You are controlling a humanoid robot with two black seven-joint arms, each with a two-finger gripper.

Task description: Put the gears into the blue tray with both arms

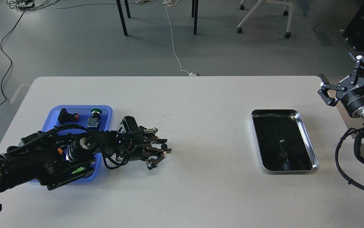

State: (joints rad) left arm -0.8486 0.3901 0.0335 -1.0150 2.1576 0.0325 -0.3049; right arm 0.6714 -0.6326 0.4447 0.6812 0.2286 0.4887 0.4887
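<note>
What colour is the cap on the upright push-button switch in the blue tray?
Green, seen clearly in the head view: the switch stands inside the blue tray, near its far rim.

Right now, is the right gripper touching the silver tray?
Apart. The head view shows the right gripper open and raised past the table's right edge, with bare white table plainly between it and the silver tray.
</note>
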